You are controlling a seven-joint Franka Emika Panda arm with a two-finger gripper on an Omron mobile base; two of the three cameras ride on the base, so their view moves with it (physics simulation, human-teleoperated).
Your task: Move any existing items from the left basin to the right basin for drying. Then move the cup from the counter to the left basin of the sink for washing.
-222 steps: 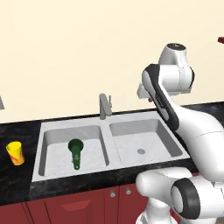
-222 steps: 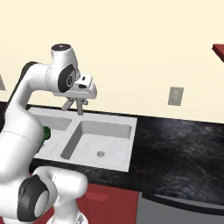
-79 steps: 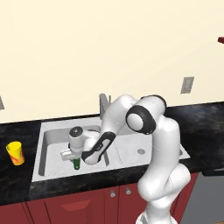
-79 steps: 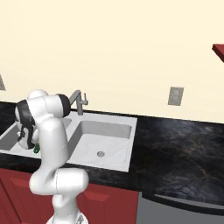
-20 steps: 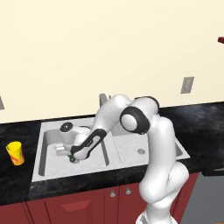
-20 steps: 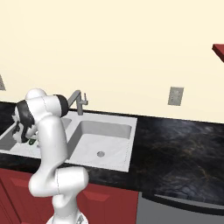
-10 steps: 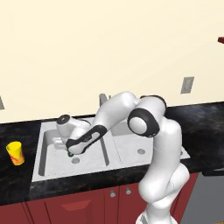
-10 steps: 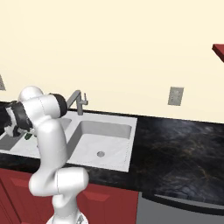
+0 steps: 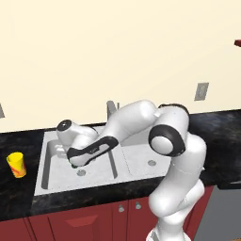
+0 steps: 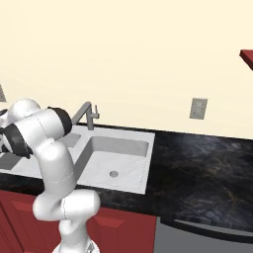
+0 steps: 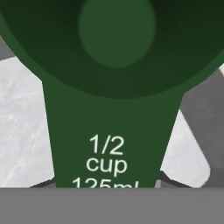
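Arm reaches low into left basin [image 9: 47, 160] of sink [image 9: 127, 176]; forearm hides back part of basin floor, drain partly visible beside wrist. Gripper [image 9: 74, 164] above basin floor, jaw state and hold: cannot tell. Hand view: green scoop [image 11: 114, 78] close-up, round head above, handle marked "1/2 cup", grey steel beneath. Yellow cup [image 9: 16, 164] upright on counter [image 9: 19, 197], near left edge, apart from sink. Right base view: faucet [image 10: 85, 114] at back rim, right basin [image 10: 118, 158], wall outlet [image 10: 198, 108].

Plain cream wall [image 9: 117, 52] with a grey outlet plate [image 10: 198, 108]; dark red cabinet doors [image 9: 94, 221] below
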